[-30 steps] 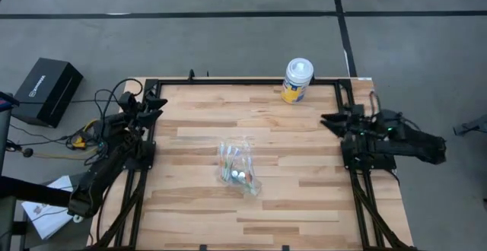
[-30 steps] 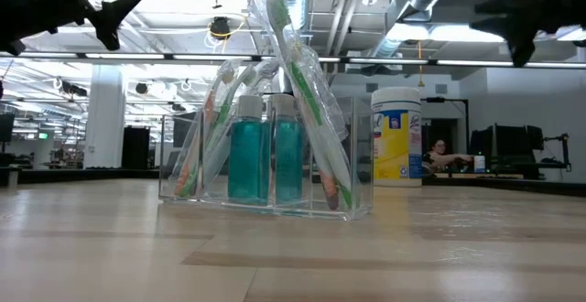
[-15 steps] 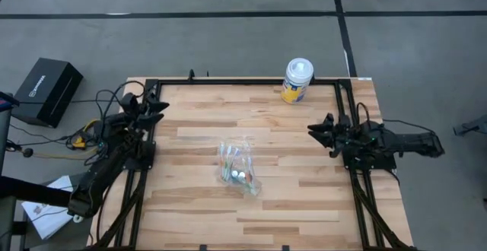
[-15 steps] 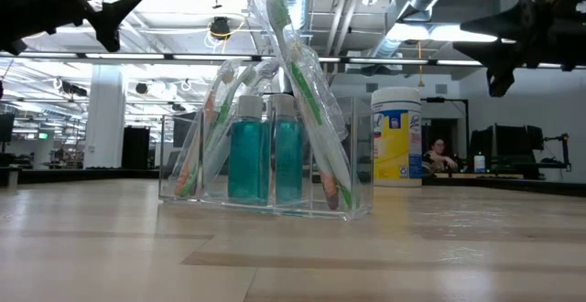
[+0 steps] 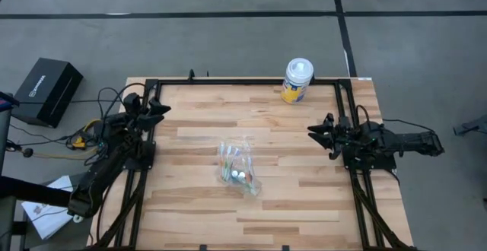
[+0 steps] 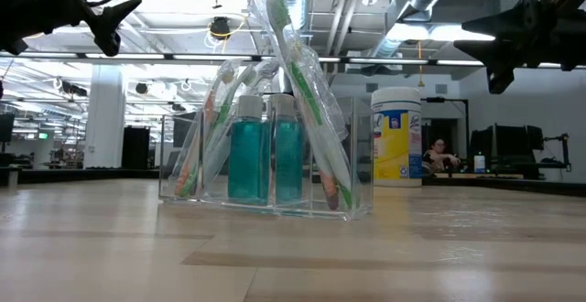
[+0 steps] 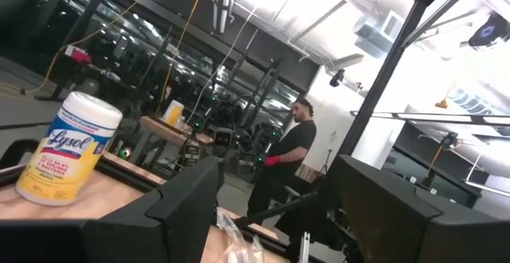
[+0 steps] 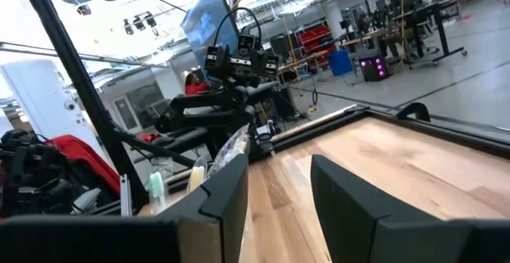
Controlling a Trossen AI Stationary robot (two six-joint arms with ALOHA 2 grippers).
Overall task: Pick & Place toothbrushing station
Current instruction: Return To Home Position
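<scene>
The toothbrushing station [image 5: 238,166] stands on its flat bottom at the middle of the table. It is a clear holder [image 6: 265,146] with two teal-and-white tubes [image 6: 261,160] upright in it. Slim toothbrushes in clear wrap [image 6: 307,110] lean in it. My left gripper [image 5: 156,108] is open and empty in the air over the table's left edge; it also shows in the left wrist view [image 7: 271,207]. My right gripper [image 5: 318,131] is open and empty over the right side, pointing toward the station; it also shows in the right wrist view [image 8: 279,191].
A yellow-and-white wipes canister [image 5: 297,80] stands at the table's far edge, right of centre. A black frame [image 5: 243,81] runs along the table's edges. A black box [image 5: 47,91] and cables lie on the floor at left. People [image 7: 287,159] show in the room beyond.
My right gripper has swung in from the table's right edge toward the station and come lower, then held still. The station has not moved.
</scene>
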